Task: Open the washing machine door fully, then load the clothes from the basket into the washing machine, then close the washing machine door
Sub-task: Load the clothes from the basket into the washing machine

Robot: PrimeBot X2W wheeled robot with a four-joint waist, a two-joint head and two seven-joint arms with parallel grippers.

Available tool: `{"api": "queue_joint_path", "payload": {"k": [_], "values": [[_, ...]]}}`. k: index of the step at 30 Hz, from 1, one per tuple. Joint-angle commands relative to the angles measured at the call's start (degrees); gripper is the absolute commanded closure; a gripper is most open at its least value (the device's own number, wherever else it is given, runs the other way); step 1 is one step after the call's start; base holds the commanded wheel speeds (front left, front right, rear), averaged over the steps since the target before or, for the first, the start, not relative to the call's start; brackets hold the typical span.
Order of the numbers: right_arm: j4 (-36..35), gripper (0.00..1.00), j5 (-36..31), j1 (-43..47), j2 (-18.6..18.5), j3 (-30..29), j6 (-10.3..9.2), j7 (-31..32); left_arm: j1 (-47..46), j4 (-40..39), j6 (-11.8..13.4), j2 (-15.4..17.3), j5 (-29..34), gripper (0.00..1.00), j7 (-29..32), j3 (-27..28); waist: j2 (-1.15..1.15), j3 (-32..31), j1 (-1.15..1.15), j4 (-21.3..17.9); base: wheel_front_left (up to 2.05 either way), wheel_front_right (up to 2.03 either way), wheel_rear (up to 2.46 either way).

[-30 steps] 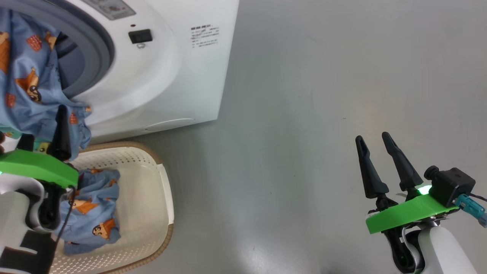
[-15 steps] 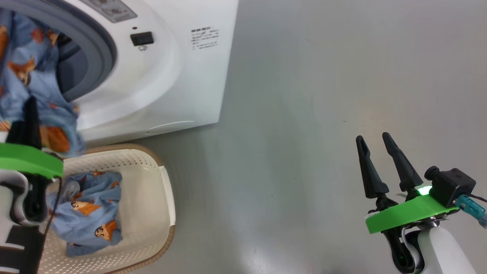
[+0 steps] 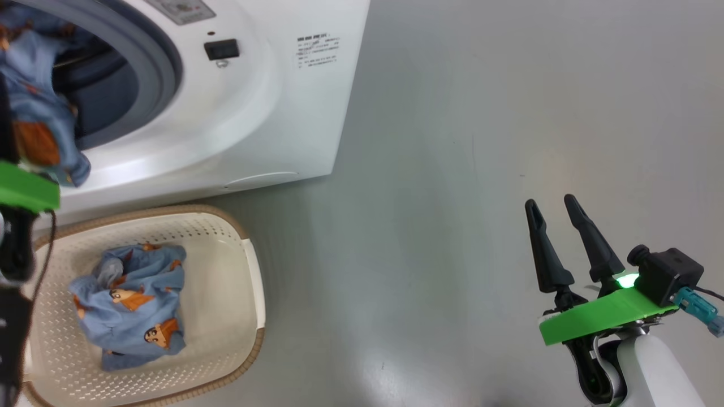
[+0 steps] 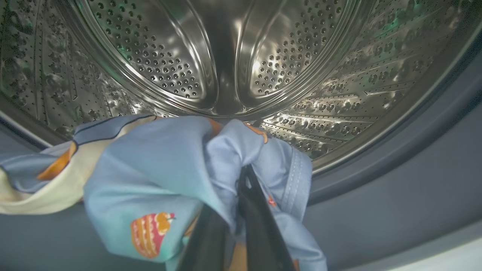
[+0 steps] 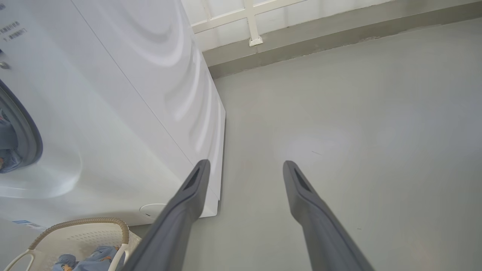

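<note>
The washing machine [image 3: 271, 102] stands open, and its door is out of view. In the left wrist view my left gripper [image 4: 243, 171] is shut on a light-blue printed garment [image 4: 158, 158]. It holds the garment at the grey gasket [image 4: 395, 188], just before the steel drum [image 4: 226, 56]. The head view shows this garment [image 3: 39, 113] hanging in the opening above my left wrist's green plate [image 3: 25, 189]. More of the clothes [image 3: 130, 305] lie bunched in the cream basket [image 3: 249, 265] below the machine. My right gripper [image 3: 551, 206] is open and empty over bare floor.
The basket sits right against the machine's front, at the lower left. Grey floor [image 3: 481, 141] stretches to the right of the machine. In the right wrist view a wall base and a white frame [image 5: 252, 22] run behind the machine's side [image 5: 131, 94].
My left gripper has moved up to the drum opening and shut on the garment there. The head camera has shifted slightly. The right arm has stayed put.
</note>
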Motion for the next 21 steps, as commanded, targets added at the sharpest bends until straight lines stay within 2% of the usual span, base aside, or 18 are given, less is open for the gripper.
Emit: {"api": "queue_joint_path", "payload": {"k": [1, 15, 17, 21], "values": [[-1.29, 0.00, 0.01, -0.61, 0.12, 1.37, 0.08, -0.43, -3.57, 1.32, -0.15, 3.70, 1.81, 1.00, -0.35, 0.67, 0.00, 0.84, 0.00, -0.50, 0.00, 0.00, 0.00], [-1.23, 0.00, 0.45, -1.56, 1.74, 2.26, 0.08, -0.43, -22.64, 21.20, -0.06, 6.16, 8.09, 1.00, -0.35, -2.39, 0.00, 3.97, 0.00, -5.19, 0.00, 0.00, 0.00], [-1.34, 0.00, 0.53, -1.73, 1.92, 2.30, 0.08, -0.43, -24.97, 20.23, 1.03, 7.35, 9.89, 1.00, -0.35, -1.23, 0.00, 4.67, 0.00, -5.87, 0.00, 0.00, 0.00], [-1.61, 0.00, 0.55, -2.36, 2.34, 2.38, 0.08, -0.43, -26.04, 11.67, 3.49, 8.52, 14.11, 1.00, -0.35, 4.76, 0.00, 6.17, 0.00, -7.12, 0.00, 0.00, 0.00]]}}
